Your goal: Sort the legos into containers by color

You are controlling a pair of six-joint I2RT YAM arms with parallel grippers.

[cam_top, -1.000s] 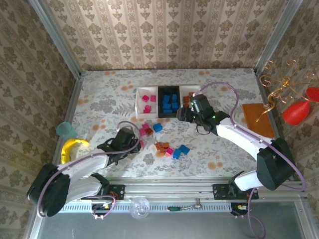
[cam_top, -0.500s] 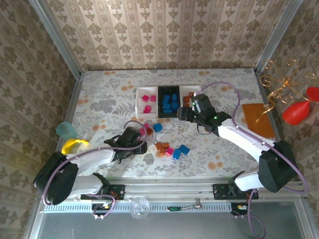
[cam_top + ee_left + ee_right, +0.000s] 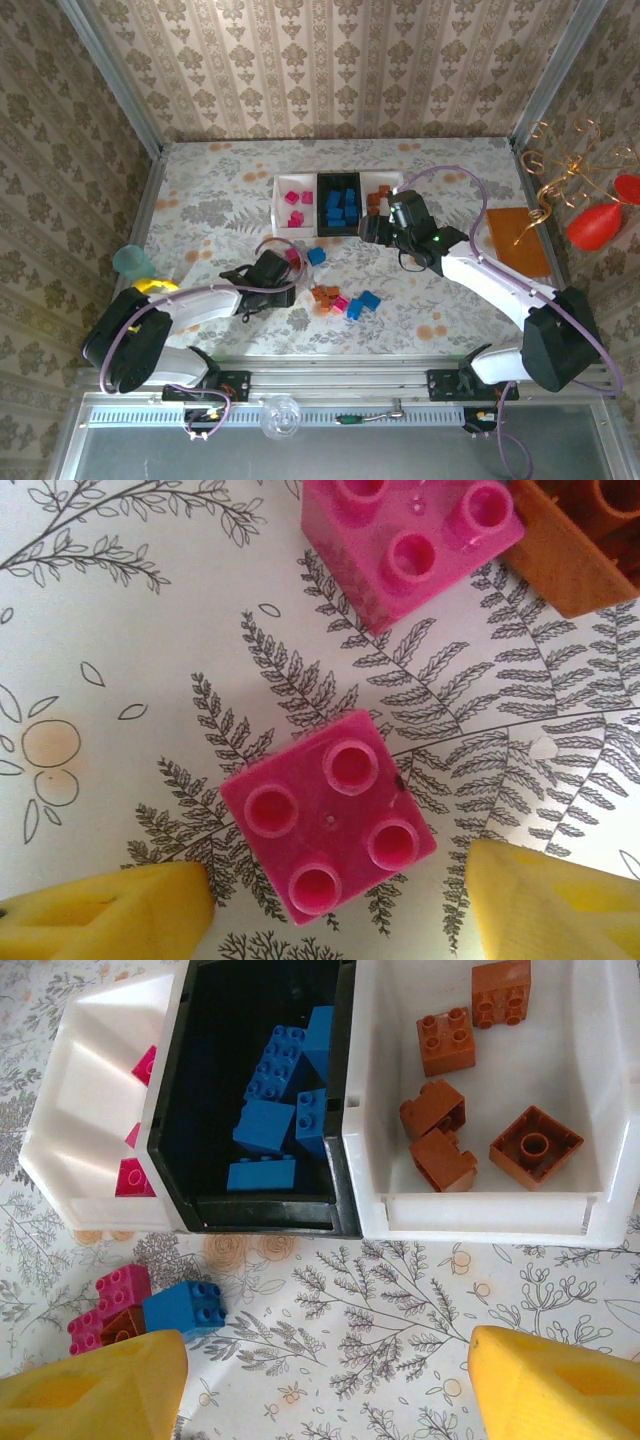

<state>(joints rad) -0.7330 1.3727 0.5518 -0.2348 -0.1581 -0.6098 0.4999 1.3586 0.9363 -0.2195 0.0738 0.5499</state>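
Pick-up step, I reckon: left gripper (image 3: 330,905) open astride pink brick (image 3: 328,815). Next: close, lift, carry to left white tray (image 3: 90,1060). Right gripper (image 3: 325,1385) open, empty.

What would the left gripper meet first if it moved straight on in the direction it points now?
Most likely the magenta brick lying studs up on the table, centred between the open jaws of the left gripper. The height of the jaws above it is unclear.

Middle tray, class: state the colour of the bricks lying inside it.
Bright blue. The black middle tray holds blue bricks, shown best in the right wrist view.
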